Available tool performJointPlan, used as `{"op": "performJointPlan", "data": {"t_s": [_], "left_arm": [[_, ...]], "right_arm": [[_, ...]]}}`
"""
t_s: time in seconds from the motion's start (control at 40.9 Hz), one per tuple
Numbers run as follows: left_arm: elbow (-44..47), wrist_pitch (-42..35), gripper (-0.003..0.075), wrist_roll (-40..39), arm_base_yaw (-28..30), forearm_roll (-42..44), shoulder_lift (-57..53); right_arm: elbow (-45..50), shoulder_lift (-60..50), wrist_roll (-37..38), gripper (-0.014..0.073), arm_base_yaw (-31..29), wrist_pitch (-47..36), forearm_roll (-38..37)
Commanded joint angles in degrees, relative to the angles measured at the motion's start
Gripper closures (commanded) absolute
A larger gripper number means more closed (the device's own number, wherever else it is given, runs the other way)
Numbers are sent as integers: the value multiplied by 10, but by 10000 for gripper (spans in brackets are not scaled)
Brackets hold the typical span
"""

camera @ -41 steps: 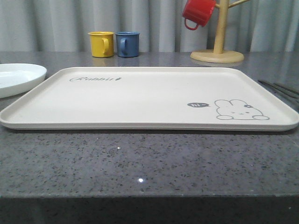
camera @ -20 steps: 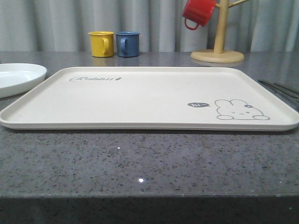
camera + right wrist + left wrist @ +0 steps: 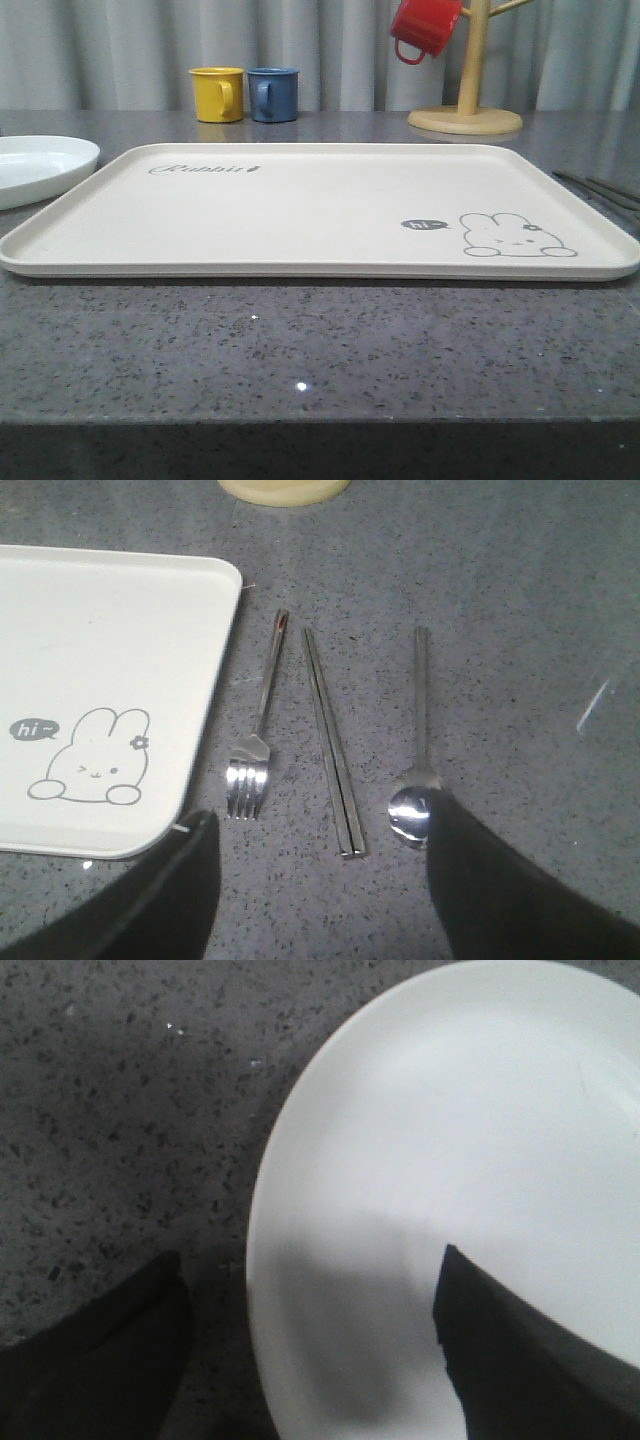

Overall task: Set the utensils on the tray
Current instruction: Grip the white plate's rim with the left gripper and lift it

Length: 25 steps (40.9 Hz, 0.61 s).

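Observation:
The cream tray (image 3: pixel 320 215) with its rabbit drawing lies flat at the table's middle. The white plate (image 3: pixel 40 165) sits on the table just left of it. In the left wrist view my left gripper (image 3: pixel 311 1265) is open and straddles the plate's (image 3: pixel 470 1130) rim, one finger over the plate and one over the table. Right of the tray (image 3: pixel 100 650) lie a fork (image 3: pixel 258 720), a pair of chopsticks (image 3: pixel 332 740) and a spoon (image 3: pixel 418 730), side by side on the table. My right gripper (image 3: pixel 322 820) hangs open above their near ends, holding nothing.
A yellow mug (image 3: pixel 217 94) and a blue mug (image 3: pixel 273 94) stand behind the tray. At the back right, a red mug (image 3: pixel 425 27) hangs on a wooden mug tree (image 3: pixel 468 80). The grey stone table (image 3: pixel 300 350) runs to a front edge.

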Motion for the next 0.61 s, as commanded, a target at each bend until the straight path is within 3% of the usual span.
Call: {"op": "performJointPlan", "data": {"t_s": [0.0,0.098,0.489,0.587], "left_arm": [[-20,-19,226,1,2,-20,-16],[-20,-18,259,1,2,-20,-16],[-22,1,719,1,2,-20,-16],[-33,10,738,1,2,-20,-17]], "right_arm": [[-16,8,0,118,-3,-38,0],[-16,8,0,118,-3,-38,0],[-16,8,0,118,-3,-38,0],[-16,8,0,118,-3,-38,0]]}}
